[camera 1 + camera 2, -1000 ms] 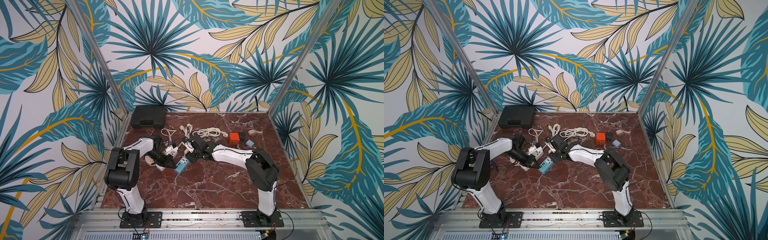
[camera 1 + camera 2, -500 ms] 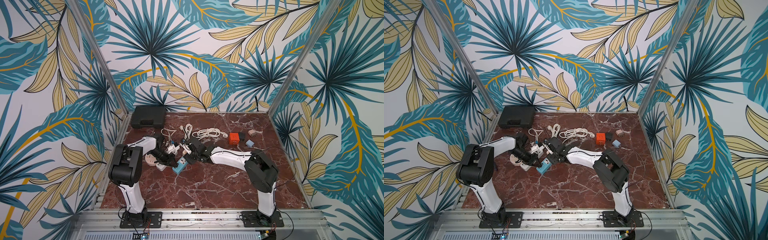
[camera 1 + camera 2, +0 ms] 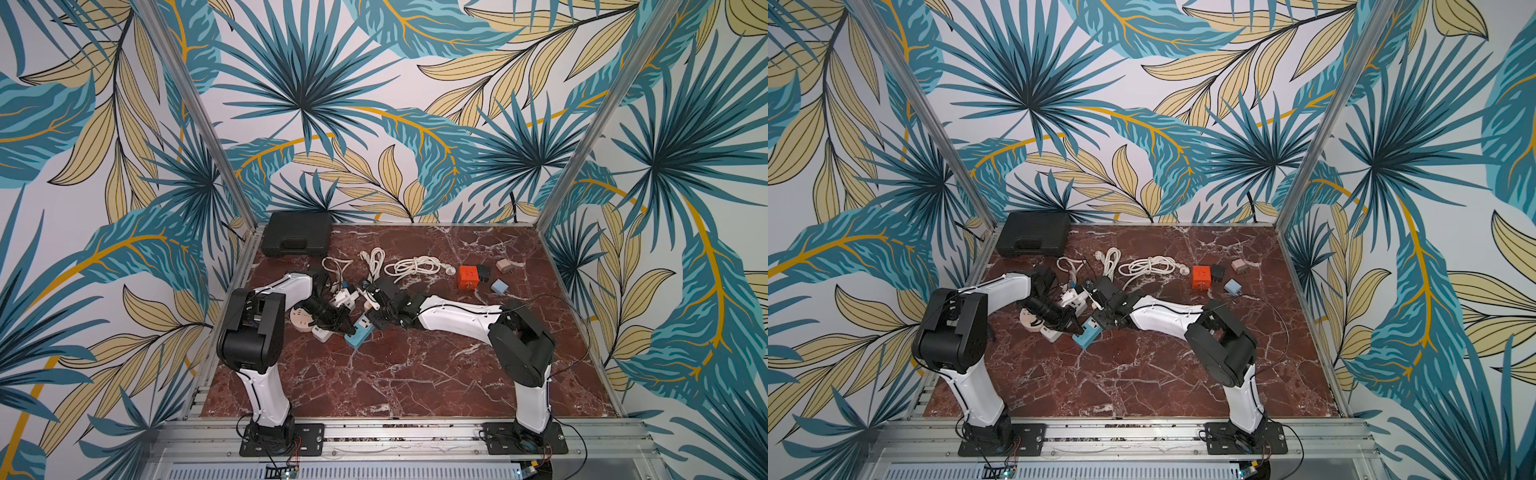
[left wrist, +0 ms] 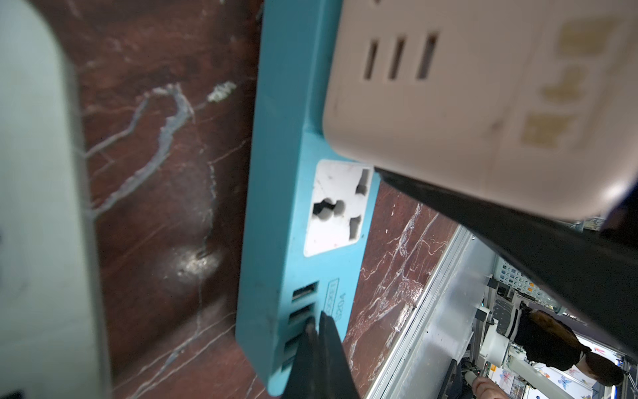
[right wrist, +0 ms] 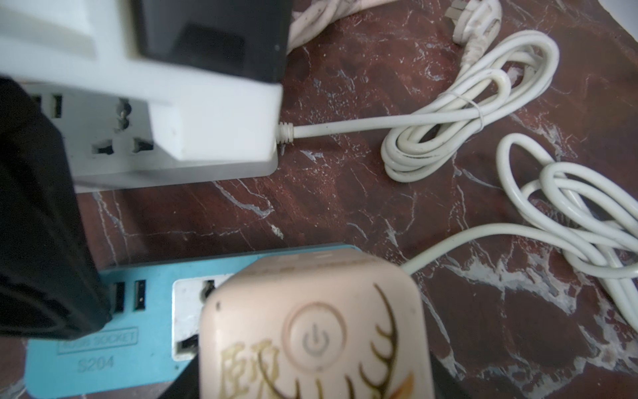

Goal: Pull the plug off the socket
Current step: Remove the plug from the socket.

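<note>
Right claw (image 5: 312,387): clamped on two sides of the beige plug (image 5: 310,324), sitting against the face of the blue socket strip (image 4: 286,179) on the counter (image 3: 395,374). Left claw (image 4: 316,328): clenched on nothing, tips pressed onto the strip's USB end. Depth of the prongs: impossible to tell. Pull straight away from the strip's face, along the prongs, with no rocking or twisting. Bear down firmly with the left, likely needed to stop the plug end tipping up. Steer clear of the white strip (image 5: 172,165) and coiled cords (image 5: 466,110) just beside.
</note>
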`<action>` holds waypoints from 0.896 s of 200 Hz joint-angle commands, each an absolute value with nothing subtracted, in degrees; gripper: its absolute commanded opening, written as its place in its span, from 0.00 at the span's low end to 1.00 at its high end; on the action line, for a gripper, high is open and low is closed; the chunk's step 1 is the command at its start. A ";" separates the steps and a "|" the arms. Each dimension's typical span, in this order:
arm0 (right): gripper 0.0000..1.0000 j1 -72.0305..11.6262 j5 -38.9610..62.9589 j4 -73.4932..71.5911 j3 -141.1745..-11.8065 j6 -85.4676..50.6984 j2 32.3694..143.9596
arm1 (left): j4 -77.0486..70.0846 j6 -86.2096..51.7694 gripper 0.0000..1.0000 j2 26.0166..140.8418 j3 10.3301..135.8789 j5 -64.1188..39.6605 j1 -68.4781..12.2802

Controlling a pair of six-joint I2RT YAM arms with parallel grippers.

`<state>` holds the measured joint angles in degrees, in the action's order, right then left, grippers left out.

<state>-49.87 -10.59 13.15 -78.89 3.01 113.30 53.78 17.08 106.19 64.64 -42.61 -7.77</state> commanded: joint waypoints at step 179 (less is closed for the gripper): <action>0.02 -53.93 -18.71 20.22 -85.92 4.04 117.74 | 49.75 17.75 0.00 109.03 64.25 -35.78 -7.38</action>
<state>-51.37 -14.46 20.29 -84.82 1.80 116.20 53.93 17.10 106.41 64.64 -42.96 -7.62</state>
